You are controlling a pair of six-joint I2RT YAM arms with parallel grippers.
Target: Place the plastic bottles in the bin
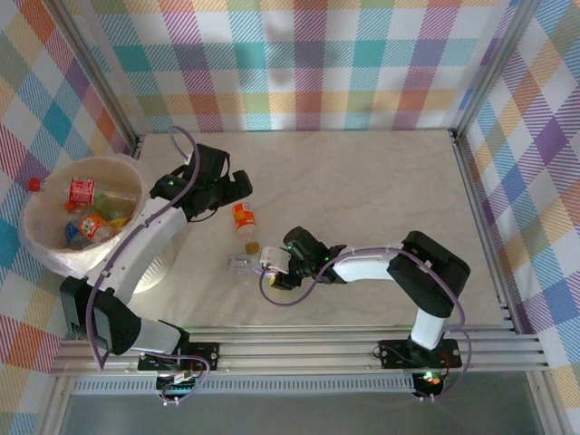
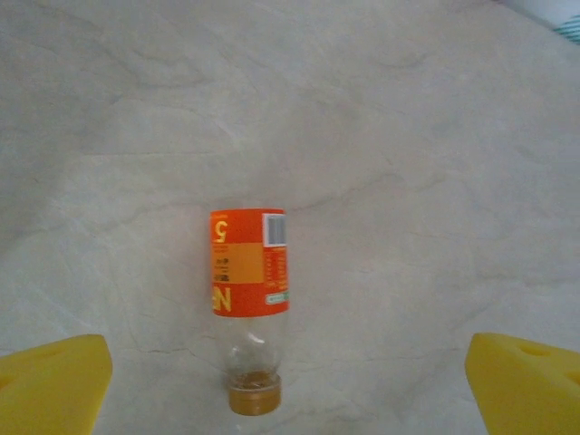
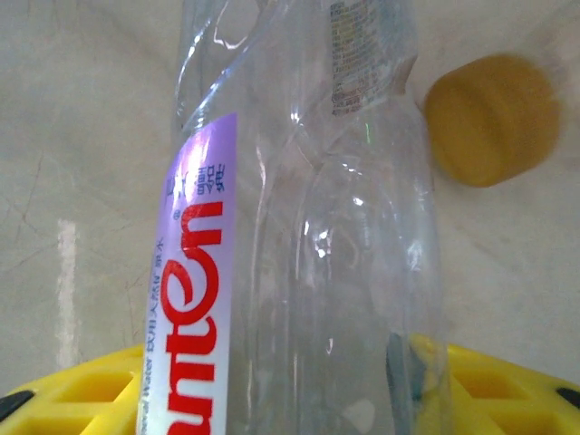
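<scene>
Left fingers (image 2: 50,381) spread wide over the orange-labelled bottle (image 2: 249,272); right fingers (image 3: 507,390) flank the clear bottle (image 3: 308,227), most likely gripping it.

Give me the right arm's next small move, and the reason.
Probably lift the clear crumpled bottle with the right gripper: the bottle lies between its yellow fingers, which have closed and most likely hold it.

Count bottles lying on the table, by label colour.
Orange-label bottle: 1
Purple-and-white-label bottle: 1
Total: 2
</scene>
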